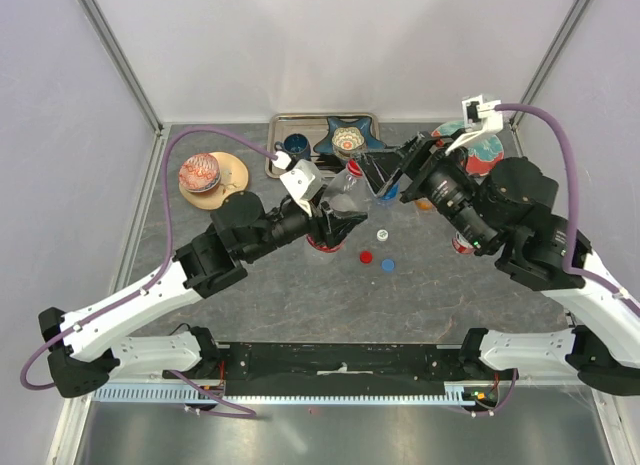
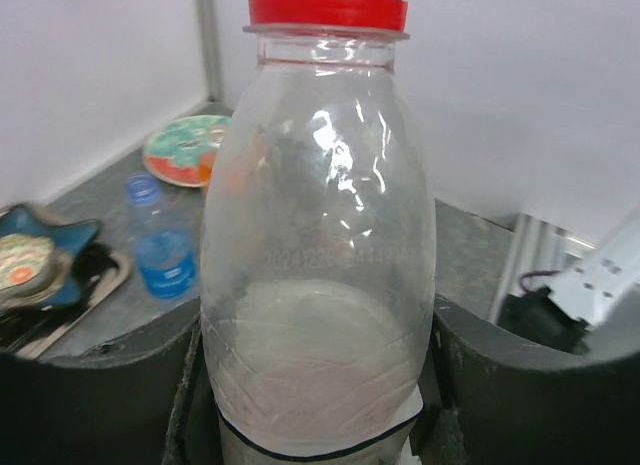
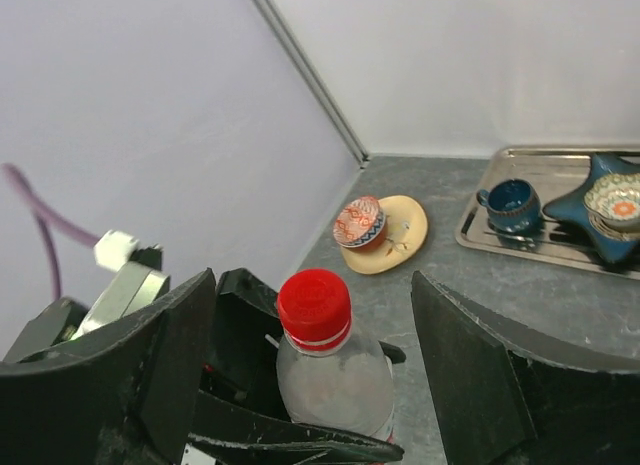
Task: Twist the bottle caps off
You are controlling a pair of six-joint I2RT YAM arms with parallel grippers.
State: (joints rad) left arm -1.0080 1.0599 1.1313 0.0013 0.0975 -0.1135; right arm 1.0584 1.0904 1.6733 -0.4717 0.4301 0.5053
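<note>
Left gripper (image 2: 320,385) closed firmly around the bottle (image 2: 318,265) at mid-table. Right gripper (image 3: 315,360) spread wide, one jaw on each side of the red cap (image 3: 314,307), neither touching it. Three loose caps (image 1: 366,256) lie at 5 o'clock of the bottle. The tray (image 1: 300,120) sits at 12 o'clock against the back wall.

My left wrist camera cuts the clear bottle (image 2: 318,285) off at the bottom edge. From above, my right gripper (image 1: 372,177) hides most of the blue bottle (image 1: 390,194). My right wrist view crops the tray (image 3: 545,243).
</note>
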